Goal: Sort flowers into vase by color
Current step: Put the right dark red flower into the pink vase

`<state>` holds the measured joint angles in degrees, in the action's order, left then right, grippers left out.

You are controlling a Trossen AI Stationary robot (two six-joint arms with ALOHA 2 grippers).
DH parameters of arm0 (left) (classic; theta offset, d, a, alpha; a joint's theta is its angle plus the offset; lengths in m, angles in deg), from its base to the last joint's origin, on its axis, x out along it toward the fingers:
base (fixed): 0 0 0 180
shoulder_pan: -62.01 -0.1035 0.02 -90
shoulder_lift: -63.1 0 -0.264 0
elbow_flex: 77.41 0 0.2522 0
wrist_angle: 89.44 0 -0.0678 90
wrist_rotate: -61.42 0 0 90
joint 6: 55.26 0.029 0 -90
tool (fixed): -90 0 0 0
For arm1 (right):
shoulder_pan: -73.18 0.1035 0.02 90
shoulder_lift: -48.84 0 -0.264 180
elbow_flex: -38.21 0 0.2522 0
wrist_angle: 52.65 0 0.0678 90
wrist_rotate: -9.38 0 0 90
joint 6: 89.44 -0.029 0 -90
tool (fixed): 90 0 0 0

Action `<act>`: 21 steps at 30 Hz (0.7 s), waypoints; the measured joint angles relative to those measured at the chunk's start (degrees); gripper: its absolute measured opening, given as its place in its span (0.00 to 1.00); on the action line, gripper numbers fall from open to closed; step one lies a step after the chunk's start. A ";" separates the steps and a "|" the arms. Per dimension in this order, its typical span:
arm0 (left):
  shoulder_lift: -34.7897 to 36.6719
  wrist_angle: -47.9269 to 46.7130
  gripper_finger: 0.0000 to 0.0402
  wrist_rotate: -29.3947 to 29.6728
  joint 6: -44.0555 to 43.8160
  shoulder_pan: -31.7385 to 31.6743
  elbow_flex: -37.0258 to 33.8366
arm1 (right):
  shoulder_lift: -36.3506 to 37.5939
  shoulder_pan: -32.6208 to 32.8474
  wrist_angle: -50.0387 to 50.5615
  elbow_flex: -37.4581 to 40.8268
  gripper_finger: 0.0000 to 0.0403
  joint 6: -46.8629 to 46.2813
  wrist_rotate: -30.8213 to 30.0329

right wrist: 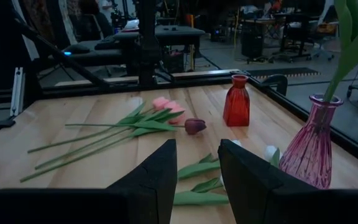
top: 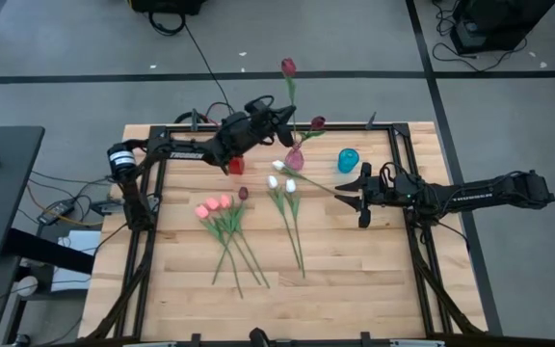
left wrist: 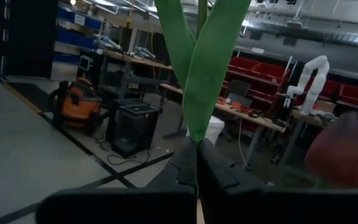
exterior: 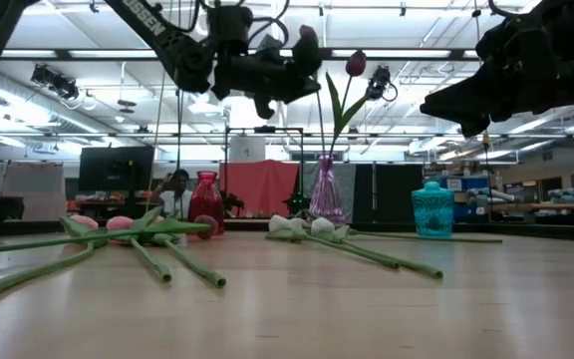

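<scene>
My left gripper [top: 284, 117] is raised over the far middle of the table, shut on a dark red tulip [top: 288, 66] that stands above the pink glass vase [top: 295, 159]. A second dark red tulip [top: 317, 122] stands in that vase. On the table lie three pink tulips [top: 214, 204], one dark red tulip [top: 243, 193] and white tulips [top: 282, 182]. A red vase [top: 236, 165] and a teal vase [top: 348, 160] stand on either side of the pink one. My right gripper [top: 359, 200] hovers open to the right of the white tulips and touches nothing. My left gripper pinches the dark red tulip's stem between its two fingers, at the base of the leaves [left wrist: 197, 134], partway below the head [exterior: 308, 38]. The fingers [exterior: 292, 78] lie about level, across the stem. The tulip hangs upright, its lower stem [exterior: 319, 135] reaching down to the pink vase's mouth.
Black rails [top: 400, 183] frame the wooden table top. The nearest strip of the table [top: 287, 308] is bare wood. The tulips' long green stems [top: 295, 241] run toward the near edge. A person [exterior: 175, 191] sits in the room beyond the far edge.
</scene>
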<state>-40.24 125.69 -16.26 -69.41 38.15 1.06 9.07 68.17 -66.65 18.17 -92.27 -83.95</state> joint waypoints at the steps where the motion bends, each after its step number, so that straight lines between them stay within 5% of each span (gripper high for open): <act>1: -0.60 0.46 0.00 -0.14 0.13 0.19 0.00 | 0.00 0.00 0.01 0.00 0.33 0.00 0.00; 15: -2.14 -13.24 0.11 -3.93 9.29 3.73 0.00 | 0.00 0.00 0.47 0.00 0.33 0.02 0.02; 21: 0.22 -20.05 0.26 -2.64 9.25 4.31 -0.04 | 0.04 0.00 0.99 0.00 0.33 0.00 0.02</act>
<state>-40.02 105.64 -18.90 -60.17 42.46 1.02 9.11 68.17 -65.66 18.17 -92.27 -83.93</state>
